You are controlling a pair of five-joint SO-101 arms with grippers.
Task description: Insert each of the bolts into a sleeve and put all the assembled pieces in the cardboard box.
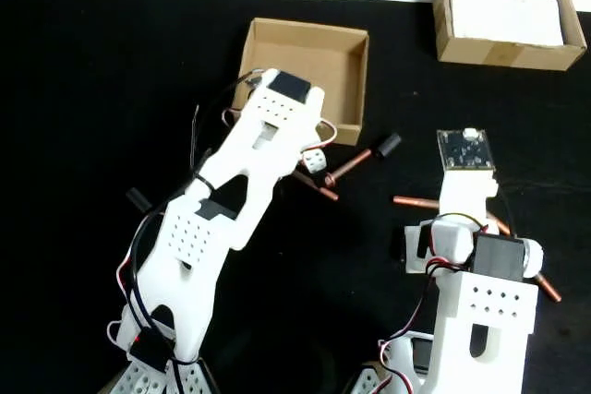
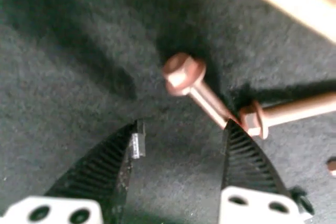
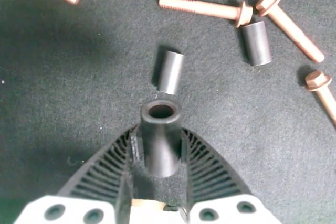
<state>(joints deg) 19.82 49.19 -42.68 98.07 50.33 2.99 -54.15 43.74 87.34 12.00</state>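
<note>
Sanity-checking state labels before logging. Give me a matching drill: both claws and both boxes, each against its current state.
Things:
1. left claw
2. right claw
3. cardboard box
4. corner box

States:
A. holds a white slab
B. shut on a black sleeve
C. open, close to a bolt on the mat
D. no pieces visible inside

Pairs: 1-C, 2-B, 3-D, 4-A
</note>
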